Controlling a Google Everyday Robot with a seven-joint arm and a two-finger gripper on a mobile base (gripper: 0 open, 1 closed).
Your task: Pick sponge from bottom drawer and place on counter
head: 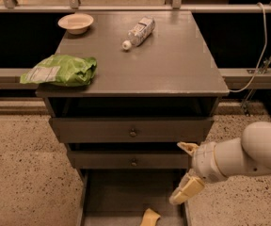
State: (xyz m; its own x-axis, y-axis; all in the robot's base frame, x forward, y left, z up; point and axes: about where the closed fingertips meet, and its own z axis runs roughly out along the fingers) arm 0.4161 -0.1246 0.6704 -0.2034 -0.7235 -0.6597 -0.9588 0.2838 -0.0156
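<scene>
The sponge (149,217), a small pale yellow block, lies on the floor of the open bottom drawer (121,192), at its front near the frame's lower edge; part of it is cut off. My gripper (185,170) hangs over the drawer's right side, above and to the right of the sponge and apart from it. It is open and empty, with one cream finger (188,148) up by the middle drawer and the other (186,191) lower. The counter (173,65) is the grey top of the cabinet.
On the counter lie a green snack bag (62,70) at the left edge, a small bowl (76,22) at the back left and a plastic bottle (138,32) on its side. Two shut knobbed drawers (132,132) sit above the open one. A white cable (262,46) hangs at right.
</scene>
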